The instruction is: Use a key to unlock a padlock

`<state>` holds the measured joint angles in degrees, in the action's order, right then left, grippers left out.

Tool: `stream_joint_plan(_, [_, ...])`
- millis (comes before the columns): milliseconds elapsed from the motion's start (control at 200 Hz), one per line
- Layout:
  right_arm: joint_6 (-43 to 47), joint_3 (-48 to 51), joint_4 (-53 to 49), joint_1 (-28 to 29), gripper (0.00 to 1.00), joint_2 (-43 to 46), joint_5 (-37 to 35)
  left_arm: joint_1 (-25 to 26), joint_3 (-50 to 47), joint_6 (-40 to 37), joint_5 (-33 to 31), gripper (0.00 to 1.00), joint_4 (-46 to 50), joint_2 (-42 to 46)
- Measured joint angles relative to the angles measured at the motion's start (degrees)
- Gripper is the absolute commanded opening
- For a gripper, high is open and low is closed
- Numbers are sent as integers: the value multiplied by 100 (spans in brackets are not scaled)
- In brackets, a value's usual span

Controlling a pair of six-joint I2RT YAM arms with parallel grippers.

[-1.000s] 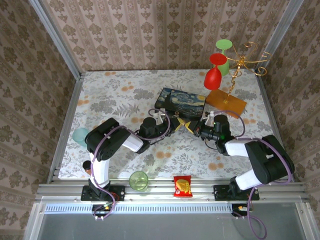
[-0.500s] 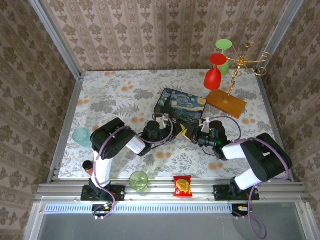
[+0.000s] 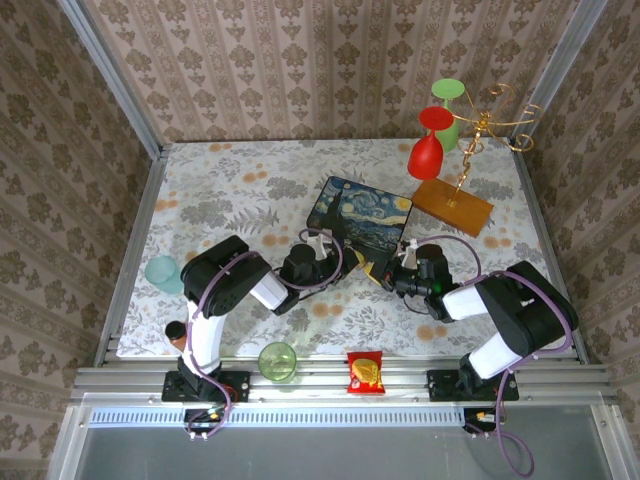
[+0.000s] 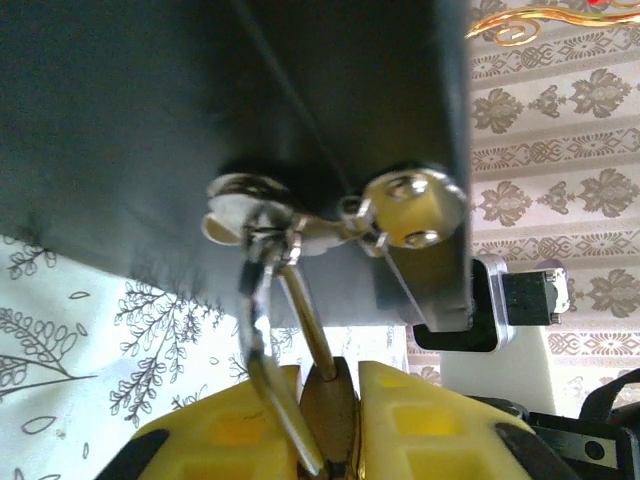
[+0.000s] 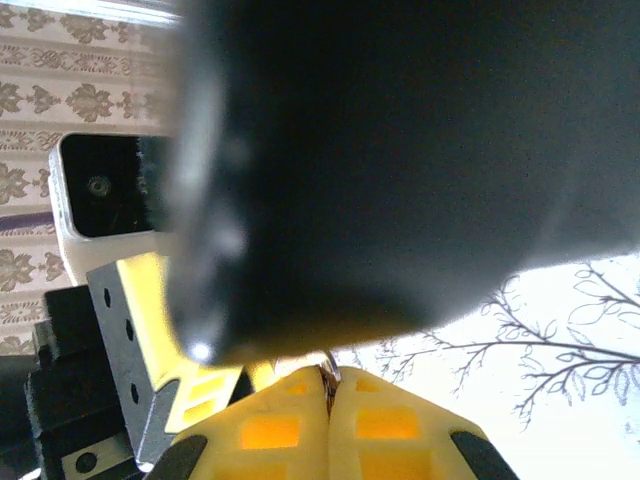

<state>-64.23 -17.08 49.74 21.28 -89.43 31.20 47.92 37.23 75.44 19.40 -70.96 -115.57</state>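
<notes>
Bottom centre, the left end effector [image 4: 330, 400] grips the padlock [image 4: 330, 415], steadying it under the box [image 4: 200, 100]; the right end effector [image 5: 328, 390] is clenched.

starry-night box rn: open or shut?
Shut. In the top view the starry-night box has its painted top flat over its dark sides, no gap; in the left wrist view the padlock sits at its edge.
</notes>
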Motion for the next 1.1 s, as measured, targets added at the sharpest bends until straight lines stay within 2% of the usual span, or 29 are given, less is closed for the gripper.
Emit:
stream_joint_plan(145, [306, -31, -306, 107, 0, 162, -256, 0, 2, 15, 7, 5, -13, 0])
stream_joint_plan(365, [1635, -511, -2216, 629, 0, 994, -1397, 9, 4, 26, 11, 3, -94, 0])
stream_joint_plan(515, [2129, -769, -2903, 728, 0, 1099, -1711, 48, 15, 39, -79, 3, -107, 0])
stream_joint_plan(580, [2068, -769, -2796, 673, 0, 986, -1615, 68, 15, 37, -157, 2, -96, 0])
stream_joint_plan(760, [879, -520, -929, 289, 0, -116, -640, 55, 13, 57, -555, 0, 208, 2])
stream_joint_plan(855, [509, -448, -557, 240, 0, -247, -463, 52, 13, 61, -590, 0, 216, 20])
stream_joint_plan(880, [452, -444, -533, 236, 3, -245, -452, 52, 13, 63, -599, 0, 214, 24])
stream_joint_plan(995, [328, -444, -525, 203, 32, -208, -376, 55, 13, 107, -597, 0, 188, 33])
stream_joint_plan(1100, [619, -485, -1005, 214, 41, 219, -380, 103, -7, 129, -483, 0, 153, 74])
